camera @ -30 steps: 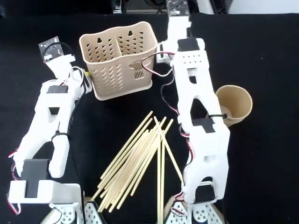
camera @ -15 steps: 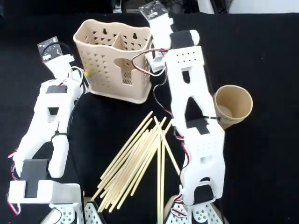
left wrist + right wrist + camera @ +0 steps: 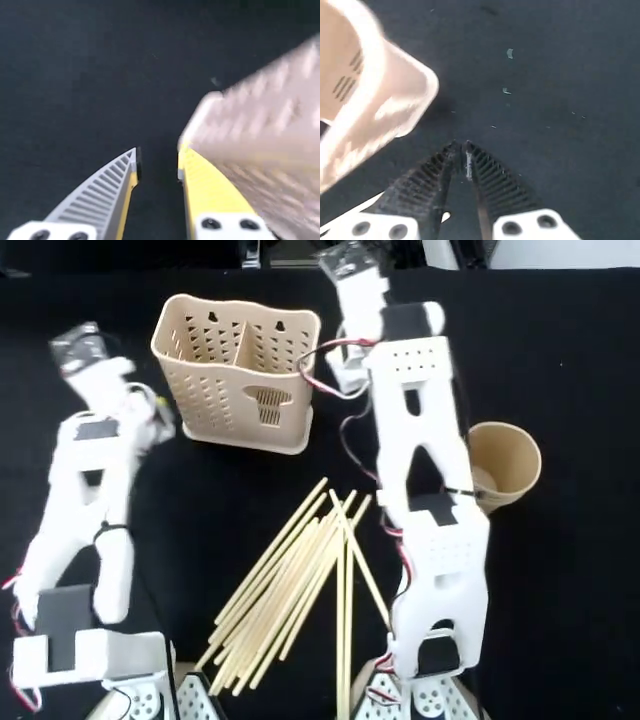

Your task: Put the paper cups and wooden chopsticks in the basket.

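The beige perforated basket [image 3: 235, 370] stands at the back of the black table, with two compartments. Several wooden chopsticks [image 3: 295, 585] lie fanned out in the middle, between the arms. A brown paper cup [image 3: 503, 462] sits to the right, partly behind the right arm [image 3: 425, 470]. My left gripper [image 3: 157, 160] is narrowly open over bare cloth, its yellow finger close to the basket's wall [image 3: 260, 130]. My right gripper [image 3: 460, 148] is shut on nothing, just past a rounded basket corner [image 3: 385, 100]. The left arm [image 3: 90, 470] lies along the table's left side.
The black cloth [image 3: 560, 360] covers the whole table. Both arm bases [image 3: 100, 660] stand at the near edge. Open cloth lies at the far right and between the basket and the chopsticks.
The basket has swung leftwards and now stands squarer to the camera. The left arm has shifted left. The right arm's wrist went left beside the basket, then back a little.
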Available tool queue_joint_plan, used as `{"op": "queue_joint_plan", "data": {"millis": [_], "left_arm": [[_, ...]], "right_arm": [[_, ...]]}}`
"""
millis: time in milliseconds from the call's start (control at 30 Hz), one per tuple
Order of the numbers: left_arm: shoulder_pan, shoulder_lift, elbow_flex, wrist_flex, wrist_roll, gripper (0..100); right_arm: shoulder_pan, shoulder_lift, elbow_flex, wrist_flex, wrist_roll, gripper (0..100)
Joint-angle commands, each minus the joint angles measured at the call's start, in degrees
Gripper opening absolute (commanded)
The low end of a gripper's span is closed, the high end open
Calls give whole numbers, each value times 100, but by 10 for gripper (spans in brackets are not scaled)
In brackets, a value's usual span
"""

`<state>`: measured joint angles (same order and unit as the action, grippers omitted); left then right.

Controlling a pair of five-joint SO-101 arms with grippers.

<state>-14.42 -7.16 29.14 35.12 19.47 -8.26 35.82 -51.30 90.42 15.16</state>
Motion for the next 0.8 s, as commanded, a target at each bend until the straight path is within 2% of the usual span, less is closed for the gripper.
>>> {"op": "queue_joint_plan", "data": {"millis": [0,100,233,333,533,767], "left_arm": [[-426,-659,-295,18,0,150],[-523,-844,-374,-167,0,151],[-163,-246,-488,-1503,0,149],[22,501,-787,-2040,0,149],[75,1749,-1543,-2022,35,148],[242,1705,-1253,-1582,35,148]], "right_arm": [[176,-330,-444,158,9,12],[167,-400,-541,404,9,12],[123,-400,-514,378,0,12],[123,-400,-532,325,0,12],[114,-251,-488,-141,-158,12],[114,312,-532,-607,-484,12]]}}
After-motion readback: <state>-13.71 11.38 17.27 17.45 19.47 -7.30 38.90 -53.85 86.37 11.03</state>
